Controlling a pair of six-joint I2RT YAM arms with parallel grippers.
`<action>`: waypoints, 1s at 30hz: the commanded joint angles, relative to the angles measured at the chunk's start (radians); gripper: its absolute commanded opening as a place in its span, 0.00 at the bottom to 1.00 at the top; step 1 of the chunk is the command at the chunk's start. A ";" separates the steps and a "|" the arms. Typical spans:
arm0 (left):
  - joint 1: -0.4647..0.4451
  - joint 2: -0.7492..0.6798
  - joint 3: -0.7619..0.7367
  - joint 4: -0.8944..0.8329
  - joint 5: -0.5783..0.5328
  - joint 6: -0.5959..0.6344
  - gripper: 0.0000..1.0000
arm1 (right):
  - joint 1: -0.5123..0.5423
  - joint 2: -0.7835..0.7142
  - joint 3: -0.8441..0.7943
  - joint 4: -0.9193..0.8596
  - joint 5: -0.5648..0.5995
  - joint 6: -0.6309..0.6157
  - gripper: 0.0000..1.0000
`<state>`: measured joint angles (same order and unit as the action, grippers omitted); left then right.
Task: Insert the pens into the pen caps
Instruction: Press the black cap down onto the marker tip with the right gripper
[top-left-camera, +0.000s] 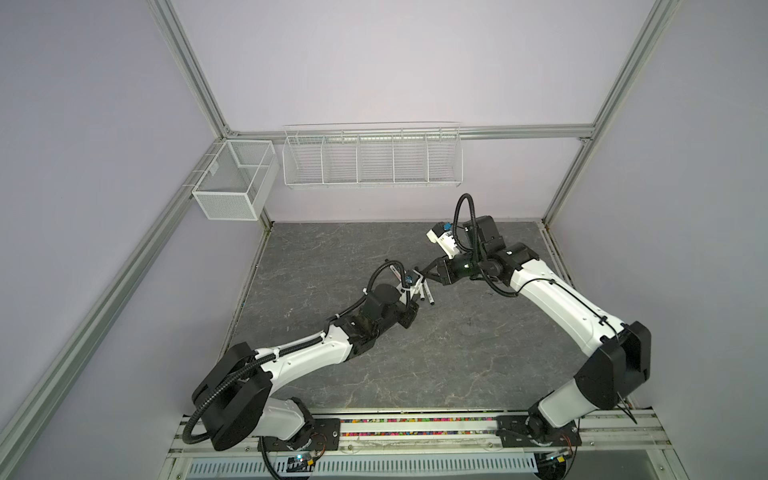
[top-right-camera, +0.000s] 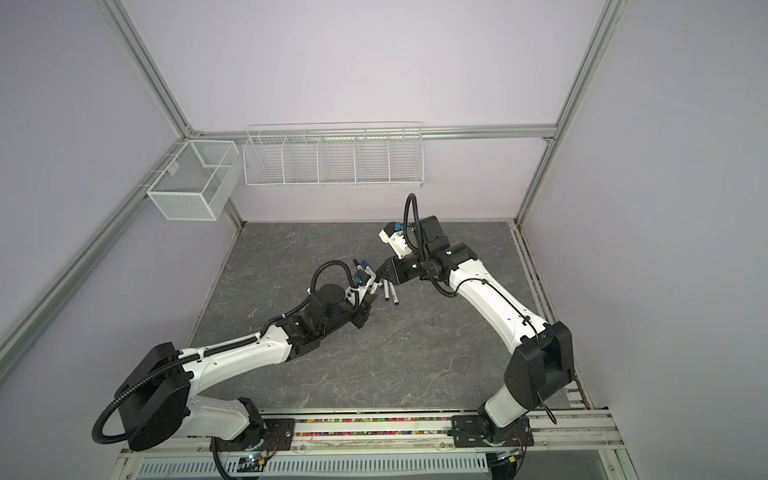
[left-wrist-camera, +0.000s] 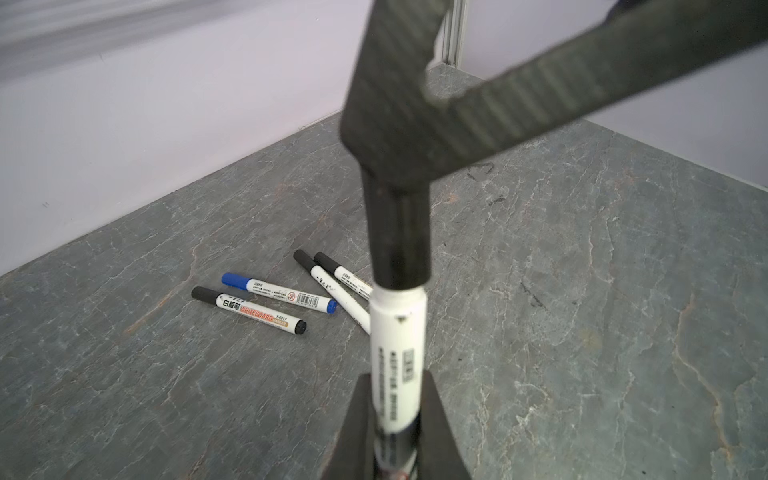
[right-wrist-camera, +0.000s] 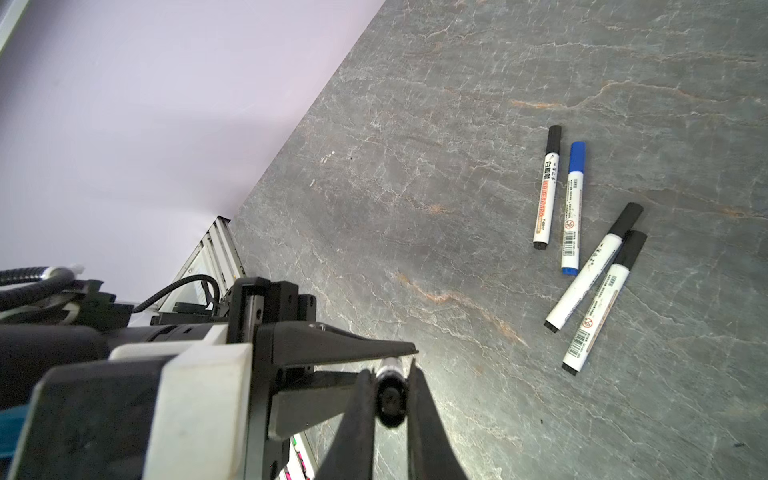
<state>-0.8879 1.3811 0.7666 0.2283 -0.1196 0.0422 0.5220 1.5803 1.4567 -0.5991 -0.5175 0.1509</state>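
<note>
Clamping left hand (left-wrist-camera: 397, 382) shut on the white pen (left-wrist-camera: 398, 332) mid-air, bracing it for the push. Leaving four capped pens (left-wrist-camera: 257, 312) bunched on the surface (left-wrist-camera: 582, 332) just beside. Pinching right hand (right-wrist-camera: 390, 374) tight on the black cap (left-wrist-camera: 399, 245), looking pretty much seated.

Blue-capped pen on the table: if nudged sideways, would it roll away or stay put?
Probably rolls: the blue-capped pen is a round, smooth-looking barrel lying flat on the table. It is likely stiff, being a straight, hard-looking tube. The black-capped pen marked WHITEBOARD close beside it could stop a roll that way.
</note>
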 joint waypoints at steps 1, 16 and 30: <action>-0.002 -0.030 0.038 0.230 -0.050 -0.007 0.00 | 0.021 0.007 -0.034 -0.058 0.058 0.088 0.11; -0.002 -0.020 0.059 0.225 -0.063 0.016 0.00 | 0.038 0.052 0.010 -0.165 -0.128 0.001 0.11; -0.001 -0.039 0.036 0.252 -0.068 0.057 0.00 | 0.029 0.023 0.059 -0.154 -0.036 -0.039 0.40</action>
<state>-0.8902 1.3682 0.7731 0.3588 -0.1867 0.0853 0.5442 1.6363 1.5333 -0.7433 -0.5533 0.1062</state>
